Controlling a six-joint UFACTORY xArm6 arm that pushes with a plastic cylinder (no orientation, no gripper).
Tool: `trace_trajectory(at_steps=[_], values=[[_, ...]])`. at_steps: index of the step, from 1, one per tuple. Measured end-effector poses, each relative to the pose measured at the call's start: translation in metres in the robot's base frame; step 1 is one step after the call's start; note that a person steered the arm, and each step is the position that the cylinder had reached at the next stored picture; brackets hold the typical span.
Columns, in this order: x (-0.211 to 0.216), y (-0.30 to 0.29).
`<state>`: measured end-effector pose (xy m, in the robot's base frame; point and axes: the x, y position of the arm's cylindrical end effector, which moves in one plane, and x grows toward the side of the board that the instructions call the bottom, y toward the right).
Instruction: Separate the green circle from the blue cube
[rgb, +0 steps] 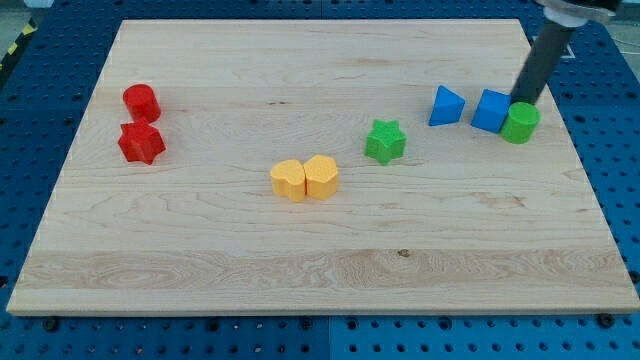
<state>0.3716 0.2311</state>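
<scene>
The green circle (520, 123) sits at the view's right, touching the right side of the blue cube (490, 110). My tip (523, 101) is just behind the green circle, at its top edge, close to the cube's upper right corner. The dark rod slants up to the view's top right.
A blue triangle (446, 106) lies left of the cube. A green star (385, 141) is in the middle right. Two yellow blocks (305, 178) touch each other at centre. A red circle (141, 102) and a red star (141, 143) are at the left. The board's right edge (585, 170) is near.
</scene>
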Motion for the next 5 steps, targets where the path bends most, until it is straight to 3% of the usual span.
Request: trace_trajectory(at_steps=[3,5], values=[[-0.003,-0.001],[0.022,0.000]])
